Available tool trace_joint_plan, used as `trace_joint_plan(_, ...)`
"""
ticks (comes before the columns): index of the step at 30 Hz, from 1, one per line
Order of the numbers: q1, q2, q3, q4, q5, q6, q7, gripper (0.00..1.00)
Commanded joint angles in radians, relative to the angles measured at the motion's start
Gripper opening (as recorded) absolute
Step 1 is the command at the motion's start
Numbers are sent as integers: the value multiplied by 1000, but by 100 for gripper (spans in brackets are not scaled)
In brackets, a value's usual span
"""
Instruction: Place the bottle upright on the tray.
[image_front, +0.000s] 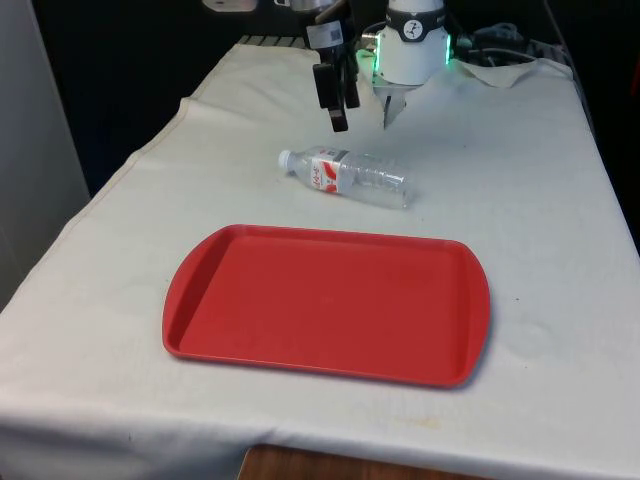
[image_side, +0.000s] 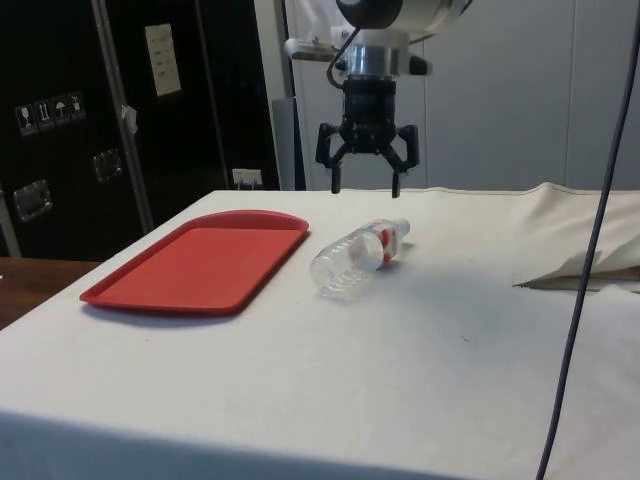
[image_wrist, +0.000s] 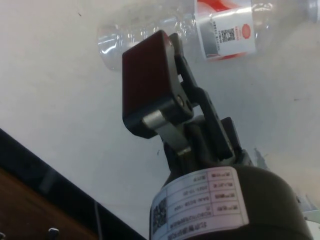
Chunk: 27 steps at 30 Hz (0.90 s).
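The red tray (image_front: 326, 303) comes first going left to right across the front view. It lies flat near the table's (image_front: 560, 200) near edge, its bare floor ready to take the bottle. Its raised rim will call for the bottle to be lifted over rather than slid in.

Beyond the tray's far edge, towards the middle of the table, the clear plastic bottle (image_front: 348, 175) lies on its side on the white cloth, apart from the tray. Its white cap (image_front: 286, 158) points to the front view's left and its base to the right, with the red-and-white label (image_front: 326, 172) near the neck. Lying flat like this, it will likely need turning upright after being picked up.

The gripper (image_side: 364, 186) hangs above the bottle's middle, clear of it, fingers pointing down. In the side view the jaws stand spread wide with nothing between them, a stance that suits a descent to straddle the bottle's body. The wrist view shows the bottle (image_wrist: 200, 30) past one finger (image_wrist: 150, 75), so the approach looks roughly lined up.
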Motion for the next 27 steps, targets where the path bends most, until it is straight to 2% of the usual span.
trace_joint_plan(1,0,-2,1,0,14,-1,4,100)
trace_joint_plan(4,0,1,0,0,18,-1,1,100)
trace_joint_plan(12,0,4,0,0,72,2,15,100)
trace_joint_plan(13,0,3,0,-1,60,-1,9,100)
trace_joint_plan(19,1,12,0,0,105,5,25,100)
trace_joint_plan(21,1,15,0,-1,113,6,30,100)
trace_joint_plan(22,0,14,-1,-1,100,-1,26,100)
trace_joint_plan(27,1,23,0,0,139,7,40,100)
